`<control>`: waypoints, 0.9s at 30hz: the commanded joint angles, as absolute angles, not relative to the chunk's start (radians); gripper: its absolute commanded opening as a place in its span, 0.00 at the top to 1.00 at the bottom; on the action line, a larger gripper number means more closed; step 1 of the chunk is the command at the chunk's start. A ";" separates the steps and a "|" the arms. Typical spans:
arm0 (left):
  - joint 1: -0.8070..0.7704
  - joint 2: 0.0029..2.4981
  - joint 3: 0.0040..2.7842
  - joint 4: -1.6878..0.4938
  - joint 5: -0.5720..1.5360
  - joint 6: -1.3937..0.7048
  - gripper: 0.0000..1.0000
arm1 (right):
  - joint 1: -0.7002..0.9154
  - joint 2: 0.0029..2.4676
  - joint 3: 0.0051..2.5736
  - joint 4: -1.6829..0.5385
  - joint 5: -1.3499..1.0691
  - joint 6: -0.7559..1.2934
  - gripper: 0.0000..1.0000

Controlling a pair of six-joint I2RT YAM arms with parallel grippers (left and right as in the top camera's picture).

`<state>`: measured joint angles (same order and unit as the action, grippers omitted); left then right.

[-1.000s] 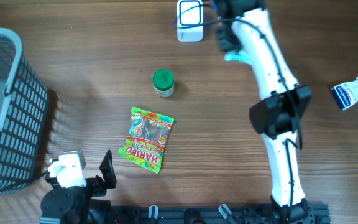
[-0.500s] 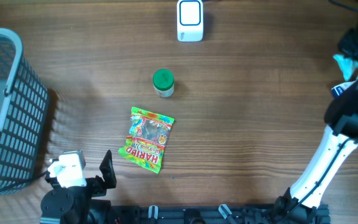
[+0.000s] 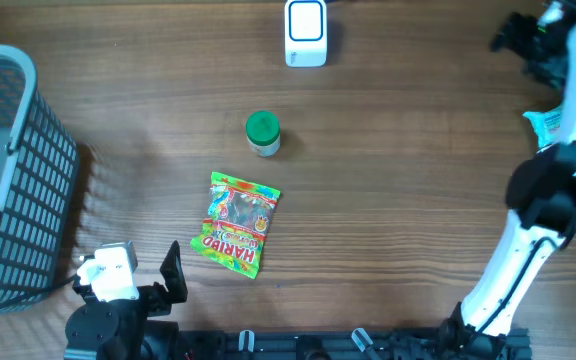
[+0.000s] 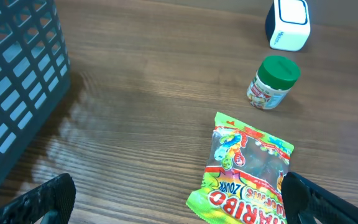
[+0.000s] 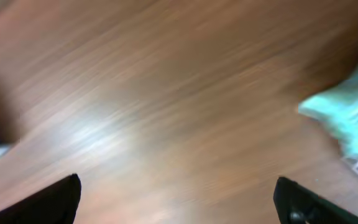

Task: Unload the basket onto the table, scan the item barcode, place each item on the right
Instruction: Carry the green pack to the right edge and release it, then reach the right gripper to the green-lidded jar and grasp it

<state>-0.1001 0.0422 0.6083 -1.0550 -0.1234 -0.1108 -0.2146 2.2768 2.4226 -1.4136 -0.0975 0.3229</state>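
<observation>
Blurring smears the teal packet (image 5: 347, 118).

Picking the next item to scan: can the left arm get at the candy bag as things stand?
Likely yes. The open left gripper faces the bag, which lies flat just ahead on bare table; the jar and basket stand off that path.

bag (image 3: 234, 223): rainbow (green edge) | jar lid (image 3: 262, 127): green | pouch (image 5: 347, 118): teal, seemingly
</observation>
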 commanded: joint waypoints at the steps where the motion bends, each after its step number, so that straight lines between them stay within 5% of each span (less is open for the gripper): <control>1: -0.107 0.039 0.606 -1.052 -0.132 -0.113 0.00 | -0.062 2.234 2.440 -1.582 -0.206 0.555 0.00; 6: -0.108 0.039 0.606 -1.052 -0.132 -0.113 0.00 | 0.155 2.235 2.367 -1.600 -0.495 0.670 0.00; 14: -0.107 0.039 0.606 -1.052 -0.132 -0.113 0.00 | 0.446 2.237 2.296 -1.467 -0.285 1.220 0.00; 27: -0.108 0.039 0.606 -1.052 -0.132 -0.113 0.00 | 0.581 2.382 2.296 -1.247 -0.199 1.285 0.00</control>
